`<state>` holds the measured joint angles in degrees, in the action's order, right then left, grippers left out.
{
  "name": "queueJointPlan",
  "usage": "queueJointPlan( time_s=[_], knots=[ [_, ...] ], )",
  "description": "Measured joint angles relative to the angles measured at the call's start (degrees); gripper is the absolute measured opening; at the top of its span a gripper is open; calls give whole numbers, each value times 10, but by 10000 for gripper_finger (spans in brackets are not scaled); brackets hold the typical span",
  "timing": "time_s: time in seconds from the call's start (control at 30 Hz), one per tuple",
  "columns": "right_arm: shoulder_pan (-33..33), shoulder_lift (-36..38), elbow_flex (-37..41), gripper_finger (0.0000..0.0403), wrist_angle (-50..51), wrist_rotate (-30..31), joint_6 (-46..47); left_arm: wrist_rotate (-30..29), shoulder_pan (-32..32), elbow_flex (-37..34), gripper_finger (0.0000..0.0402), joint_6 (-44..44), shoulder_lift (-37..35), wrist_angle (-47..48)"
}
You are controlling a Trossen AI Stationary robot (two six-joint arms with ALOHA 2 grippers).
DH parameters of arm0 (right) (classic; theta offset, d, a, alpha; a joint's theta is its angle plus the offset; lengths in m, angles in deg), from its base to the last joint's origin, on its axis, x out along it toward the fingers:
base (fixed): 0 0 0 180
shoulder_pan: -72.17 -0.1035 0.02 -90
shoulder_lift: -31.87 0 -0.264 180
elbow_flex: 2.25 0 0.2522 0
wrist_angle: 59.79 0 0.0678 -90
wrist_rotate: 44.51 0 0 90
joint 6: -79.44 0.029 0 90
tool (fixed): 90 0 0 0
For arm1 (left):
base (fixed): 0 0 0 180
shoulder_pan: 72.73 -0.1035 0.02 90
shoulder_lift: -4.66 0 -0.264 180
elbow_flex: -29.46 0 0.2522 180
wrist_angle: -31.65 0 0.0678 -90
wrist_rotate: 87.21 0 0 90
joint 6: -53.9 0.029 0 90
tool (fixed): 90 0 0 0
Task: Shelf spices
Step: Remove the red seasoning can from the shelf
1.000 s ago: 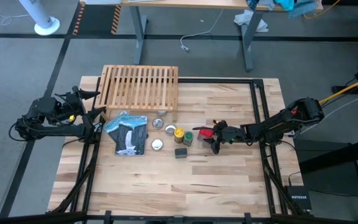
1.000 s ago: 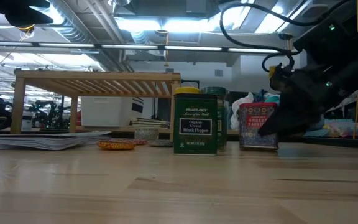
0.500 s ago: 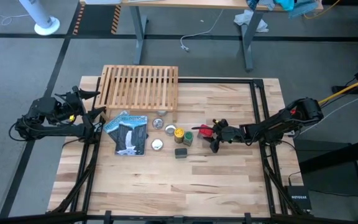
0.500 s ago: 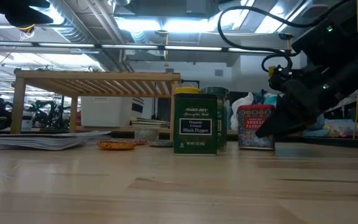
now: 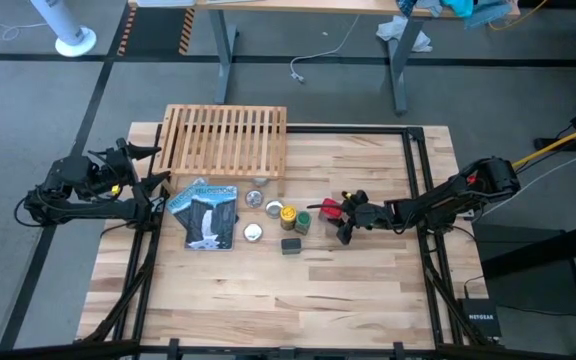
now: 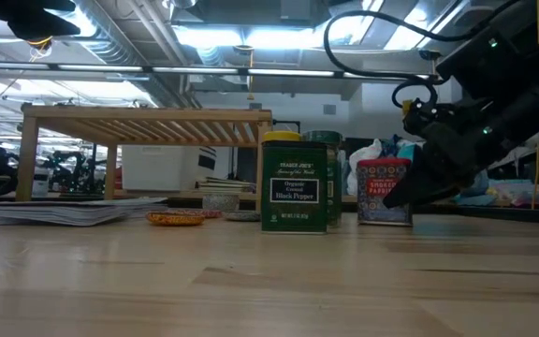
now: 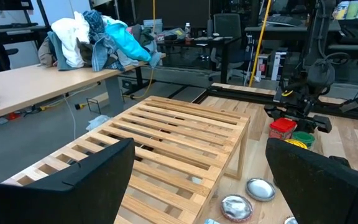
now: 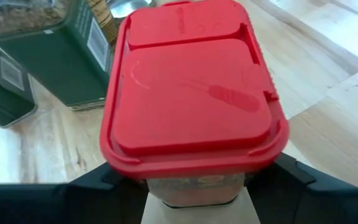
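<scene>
My right gripper (image 5: pixel 340 215) is shut on the red boxy tin (image 5: pixel 330 209), right of the centre of the table. The green-capped jar (image 5: pixel 303 221) and the yellow-capped jar (image 5: pixel 288 213) stand just left of the tin. The black boxy tin (image 5: pixel 290 245) stands nearer the front edge. The slatted wooden shelf (image 5: pixel 226 140) stands on its legs at the far left of the table. My left gripper (image 5: pixel 151 165) is open and empty beside the shelf's left end. My right gripper pinches the red tin between its two fingers (image 8: pixel 104 177), on two opposite sides of its body just under the red lid (image 8: pixel 194 186). The fingers slant down from the table's right side. The tin stands upright, its bottom (image 6: pixel 385 221) at table level; whether it is lifted, I cannot tell.
A flat blue-and-white packet (image 5: pixel 206 212) lies in front of the shelf. Small silvery round tins (image 5: pixel 255 198) (image 5: pixel 253 232) lie between the packet and the jars. Black frame rails (image 5: pixel 416 180) run along the table's sides. The near half of the tabletop (image 5: pixel 288 300) is bare wood.
My right gripper has moved the red tin a little toward the table's back edge. The tin, upright a second ago, still stands upright.
</scene>
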<state>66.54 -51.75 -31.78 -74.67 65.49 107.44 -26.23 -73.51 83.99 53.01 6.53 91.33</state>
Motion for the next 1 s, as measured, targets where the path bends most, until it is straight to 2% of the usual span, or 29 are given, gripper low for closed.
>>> queueJointPlan(
  time_s=[0.57, 0.77, 0.9, 1.0],
  knots=[
    [0, 0, 0, 230, 2, 5, 0, 0, 0, 0, 356, 0, 0, 0],
    [0, 0, 0, 230, 4, 7, -43, 0, 0, 0, 356, 0, 0, 0],
    [0, 0, 0, 230, 9, 56, -38, 0, 0, 0, 356, 0, 0, 0],
    [0, 0, 0, 230, 8, 66, -39, 0, 0, 0, 356, 0, 0, 0]
  ],
)
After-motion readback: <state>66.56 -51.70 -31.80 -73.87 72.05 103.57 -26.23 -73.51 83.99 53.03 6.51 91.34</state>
